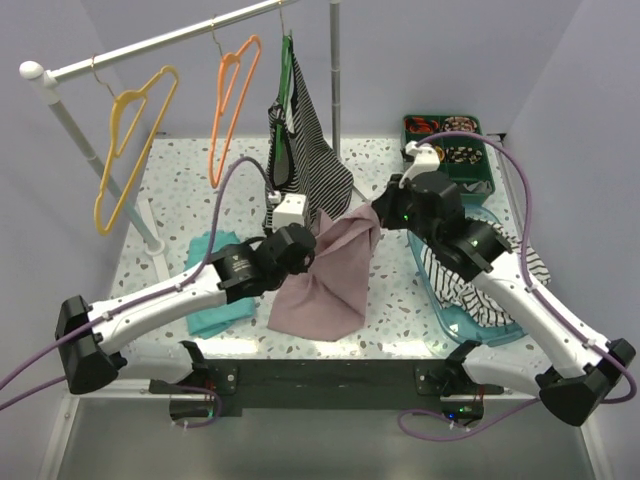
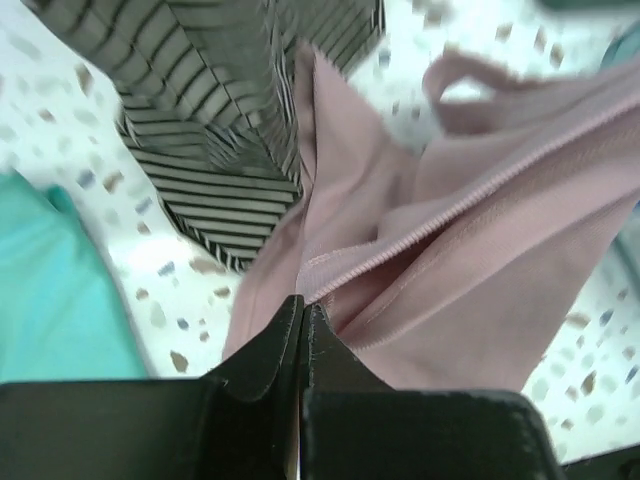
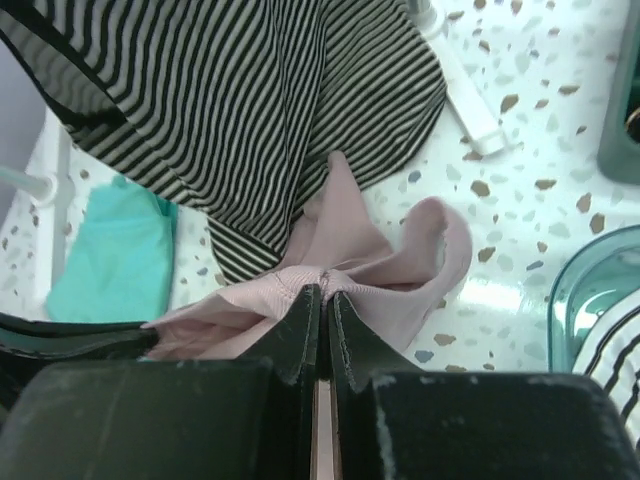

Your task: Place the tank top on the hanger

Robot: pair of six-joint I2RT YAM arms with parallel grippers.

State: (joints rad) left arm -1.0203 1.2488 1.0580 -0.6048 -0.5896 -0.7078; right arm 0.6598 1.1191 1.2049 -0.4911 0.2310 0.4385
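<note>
Now both grippers are pinched shut on the tank top (image 1: 330,280), one at each end of its upper edge. The left gripper (image 1: 316,248) has its fingers pressed together on a seamed hem, seen close in its wrist view (image 2: 303,308), with pink cloth (image 2: 470,280) bunching out to the right of the tips. The right gripper (image 1: 377,214) clamps a gathered fold (image 3: 322,293), and a strap loop of the top (image 3: 440,240) hangs in the air beside it.

Between the two grips the top hangs as a slanting sheet, right end higher, and its lower part lies crumpled on the table near the front edge (just right of a teal cloth (image 1: 215,305)).

The orange hanger (image 1: 232,105) hangs by its hook on the rail (image 1: 150,42), well apart from the top, between a yellow hanger (image 1: 135,140) and a striped top (image 1: 310,155). That striped top's hem hangs just behind the pink cloth. A teal bin (image 1: 455,315) sits under the right arm.
</note>
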